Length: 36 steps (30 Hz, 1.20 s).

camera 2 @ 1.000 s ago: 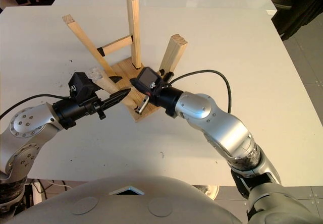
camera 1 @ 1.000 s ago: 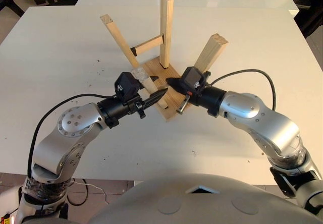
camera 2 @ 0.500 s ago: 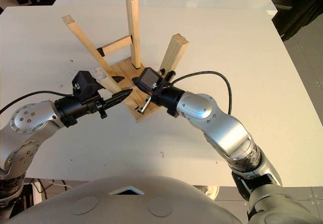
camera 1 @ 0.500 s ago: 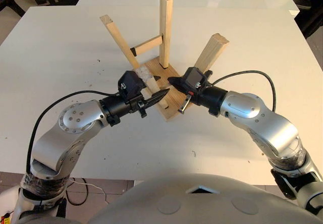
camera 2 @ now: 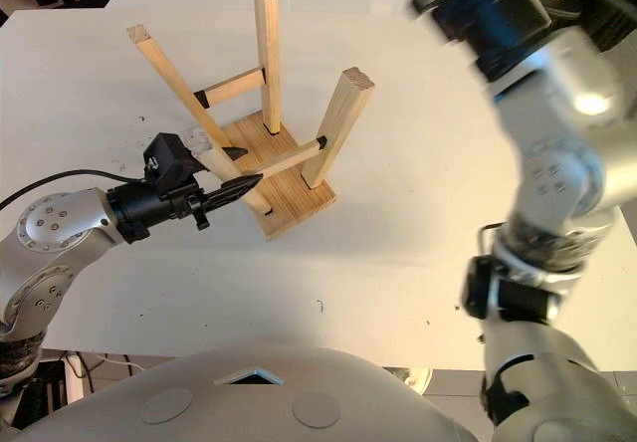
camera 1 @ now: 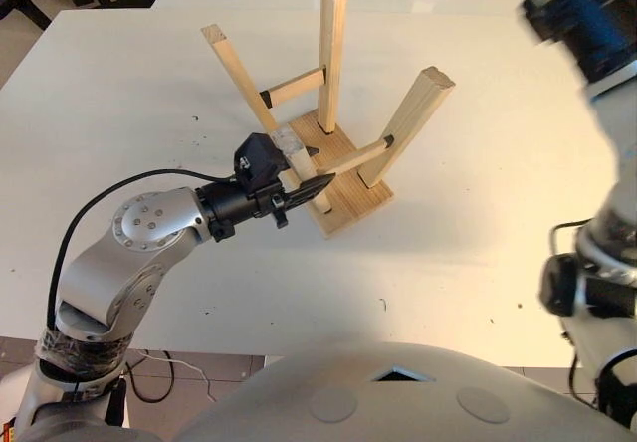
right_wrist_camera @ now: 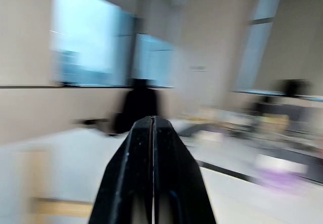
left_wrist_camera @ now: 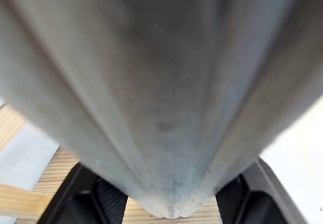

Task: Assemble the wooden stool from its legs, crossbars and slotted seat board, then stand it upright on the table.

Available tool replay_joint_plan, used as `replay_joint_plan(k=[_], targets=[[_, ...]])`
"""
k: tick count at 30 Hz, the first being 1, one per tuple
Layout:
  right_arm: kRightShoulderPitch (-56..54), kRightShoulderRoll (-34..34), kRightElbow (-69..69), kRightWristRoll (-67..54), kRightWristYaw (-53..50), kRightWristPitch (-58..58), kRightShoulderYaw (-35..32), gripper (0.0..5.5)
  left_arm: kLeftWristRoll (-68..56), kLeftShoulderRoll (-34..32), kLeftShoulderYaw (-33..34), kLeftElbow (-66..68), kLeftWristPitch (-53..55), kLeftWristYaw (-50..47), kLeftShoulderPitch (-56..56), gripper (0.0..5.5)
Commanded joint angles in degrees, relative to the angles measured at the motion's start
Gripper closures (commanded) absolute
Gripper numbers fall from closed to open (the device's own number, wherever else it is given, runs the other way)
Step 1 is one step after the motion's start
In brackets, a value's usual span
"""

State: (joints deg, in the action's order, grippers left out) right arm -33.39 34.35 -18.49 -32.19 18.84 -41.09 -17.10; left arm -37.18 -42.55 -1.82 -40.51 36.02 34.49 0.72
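1. I see the stool point(camera 1: 343, 168) upside down mid-table point(camera 1: 129, 113). Its seat board point(camera 1: 353, 203) lies flat on the surface and its legs point(camera 1: 331, 59) point up.
2. Two crossbars point(camera 1: 294, 89) are fitted. One sits between the two far legs, the other runs from the right leg to the near-left leg point(camera 1: 287, 151).
3. The left gripper point(camera 1: 317, 167) is clamped on the near-left leg. My wrist view has the pads point(left_wrist_camera: 111, 206) on either side of the wood.
4. The right gripper point(right_wrist_camera: 153, 118) is held high off the table. Its fingers point(right_wrist_camera: 131, 173) are pressed together, holding nothing.
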Motion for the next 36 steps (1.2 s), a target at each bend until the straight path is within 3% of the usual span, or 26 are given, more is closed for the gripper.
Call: replay_joint_plan(k=[1, 5, 8, 10, 15, 21, 24, 29, 30, 36], targets=[[8.1, 3.8, 6.6, 9.4, 4.6, 5.6, 8.2, 5.5, 3.1, -7.4, -2.3, 8.6, -1.2, 11.5, 3.4, 3.46], [15.9, -1.5, -11.0, -4.4, 9.0, -3.1, 13.5, 5.5, 3.3, -8.8, -3.1, 11.3, -5.8, 17.4, 2.6, 3.46], [18.2, -4.8, -23.4, -23.6, 7.6, -7.4, 12.1, 5.5, 4.0, -8.5, -4.2, 12.8, -8.3, 19.6, 2.9, 3.46], [17.1, -5.5, -25.0, -26.6, 5.3, -9.2, 12.6, 5.5, 5.1, -7.9, -4.9, 13.9, -9.9, 19.9, 3.2, 3.46], [13.7, -5.9, -21.2, -23.9, 2.0, -12.8, 14.3, 5.5, 6.8, -5.1, -7.3, 17.5, -13.5, 20.9, 0.8, 3.46], [12.5, -2.1, -15.3, -18.0, 7.1, -11.3, 16.1, 5.5, 7.8, -3.7, -8.4, 21.8, -17.1, 23.0, -2.8, 3.46], [12.8, -0.1, -10.2, -11.3, 8.8, -7.3, 17.3, 5.5, 7.3, -3.7, -7.6, 24.7, -19.5, 26.0, -4.5, 3.46], [8.7, -0.2, 4.7, -2.4, 8.2, 1.4, 13.6, 5.5, 8.0, -3.7, -6.1, 32.8, -23.9, 30.0, -9.1, 3.46], [8.4, -0.9, 6.0, -1.7, 7.9, 2.6, 12.9, 5.5, 8.7, -3.5, -6.4, 35.0, -24.9, 31.1, -10.6, 3.1], [9.9, -5.0, 6.7, 0.0, 5.9, 5.8, 10.6, 5.5, 10.5, -3.7, -5.4, 39.3, -24.8, 35.5, -16.6, 2.22]])
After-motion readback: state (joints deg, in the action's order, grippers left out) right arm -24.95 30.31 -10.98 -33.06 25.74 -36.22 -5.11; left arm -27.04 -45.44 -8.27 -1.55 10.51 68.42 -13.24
